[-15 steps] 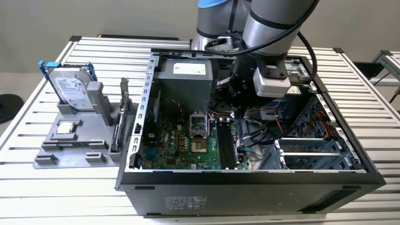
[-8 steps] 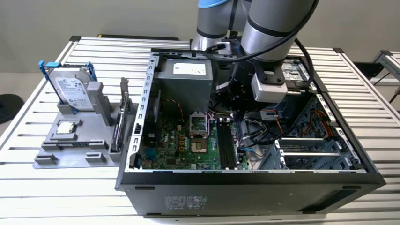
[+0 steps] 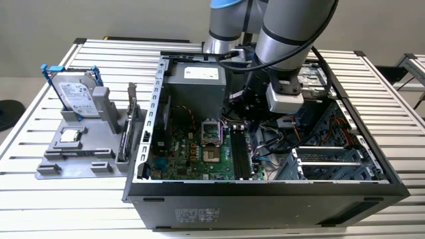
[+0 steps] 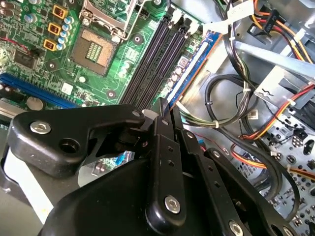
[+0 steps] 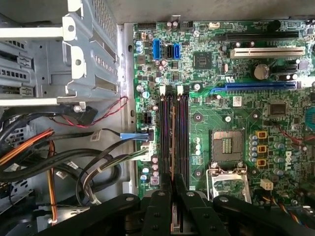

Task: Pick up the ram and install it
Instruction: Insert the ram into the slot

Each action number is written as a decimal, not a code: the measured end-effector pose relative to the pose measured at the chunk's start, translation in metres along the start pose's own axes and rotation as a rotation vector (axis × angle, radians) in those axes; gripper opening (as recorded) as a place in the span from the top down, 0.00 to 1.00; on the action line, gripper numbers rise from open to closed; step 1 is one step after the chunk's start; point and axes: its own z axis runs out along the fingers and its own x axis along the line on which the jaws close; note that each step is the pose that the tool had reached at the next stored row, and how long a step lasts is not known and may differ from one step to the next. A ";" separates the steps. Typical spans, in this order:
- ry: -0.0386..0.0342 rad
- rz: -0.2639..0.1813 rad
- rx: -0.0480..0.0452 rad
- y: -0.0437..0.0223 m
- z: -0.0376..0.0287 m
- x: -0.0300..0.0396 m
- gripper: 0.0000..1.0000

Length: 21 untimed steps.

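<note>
**Seating the ram: line it up before you push**

The gripper [image 5: 172, 194] is pinched narrow on the ram [image 5: 173, 142], which shows edge-on in the first wrist view as 1 thin strip running out from between the fingers. It's hanging right over the black memory slots [image 5: 183, 137] and running parallel to them. From this angle I can't tell which slot it's over, or whether it's touching yet.

My take on doing this bit well:

- Keep the stick dead upright and square to the slot, no twist.
- Check that the white latches [image 5: 163, 90] at the far end are flipped open.
- Press straight down and evenly, so both ends seat together.

Further out on the green board [image 5: 231, 110], the bare chip socket [image 5: 226, 146] sits close beside the slots. The cable bundle [image 5: 98, 162] is on the other side, so don't drift either way.
</note>
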 end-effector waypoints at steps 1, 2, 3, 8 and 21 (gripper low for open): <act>0.0000 0.000 -0.0001 0.0001 0.0011 0.0001 1.00; 0.0000 0.000 -0.0005 0.0002 0.0021 0.0003 1.00; 0.0001 0.000 -0.0007 0.0003 0.0030 0.0005 1.00; 0.0001 0.000 -0.0022 0.0008 0.0077 0.0015 1.00; 0.0001 0.000 -0.0025 0.0020 0.0266 0.0037 1.00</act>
